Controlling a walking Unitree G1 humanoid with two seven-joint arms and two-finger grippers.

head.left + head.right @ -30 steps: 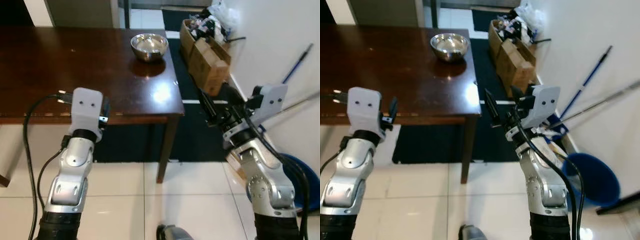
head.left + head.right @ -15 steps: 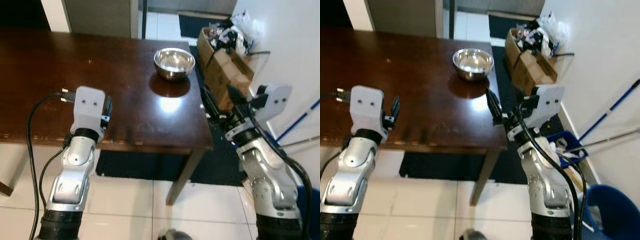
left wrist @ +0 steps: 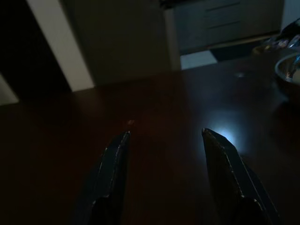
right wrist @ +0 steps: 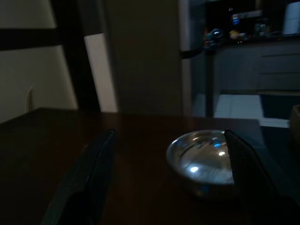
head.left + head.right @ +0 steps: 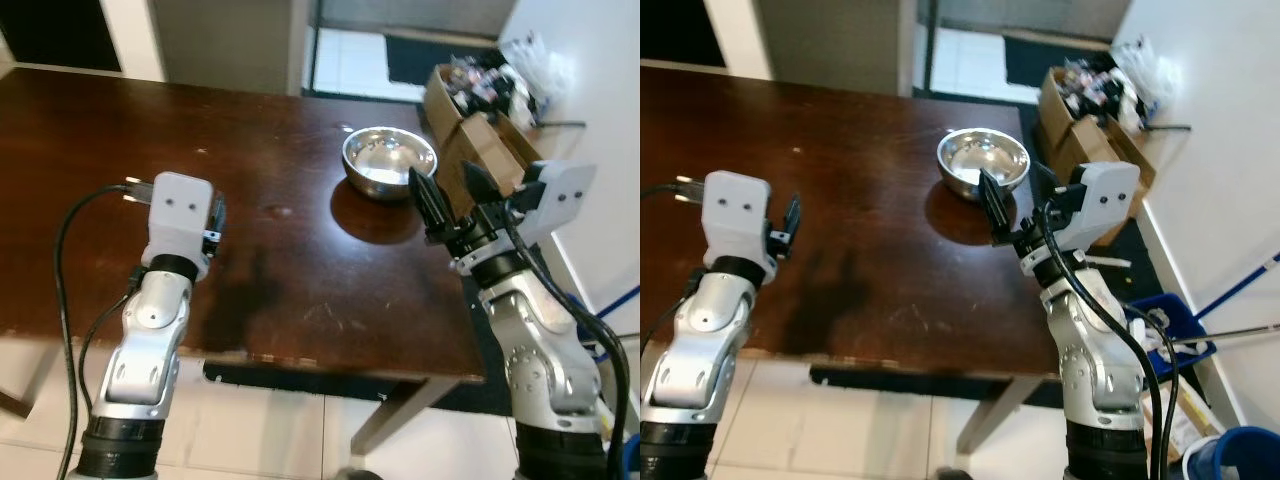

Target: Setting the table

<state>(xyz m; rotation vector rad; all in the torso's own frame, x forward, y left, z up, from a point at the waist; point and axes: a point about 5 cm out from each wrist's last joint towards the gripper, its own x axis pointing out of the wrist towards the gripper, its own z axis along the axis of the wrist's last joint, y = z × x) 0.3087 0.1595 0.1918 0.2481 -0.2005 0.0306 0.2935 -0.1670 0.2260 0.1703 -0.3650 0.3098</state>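
I am looking down at a dark brown polished wooden worktop. A round, shiny stainless-steel bowl sits upright and empty at its far right, close to the right edge.

My right end effector hovers just near of the bowl, its two black fingers spread wide and pinching nothing. My left end effector hangs over the bare left part of the worktop, well apart from the bowl, fingers also spread and empty.

I judge the bowl light, rigid and slippery (thin metal, smooth curved wall), so it could skate away if nudged. The rim looks like the best hold: one finger inside, one outside.

The right wrist view shows the bowl lying between the spread fingers, slightly toward one of them, which the head views do not make plain. The head views show a brown cardboard box of clutter on the floor beyond the worktop's right edge.
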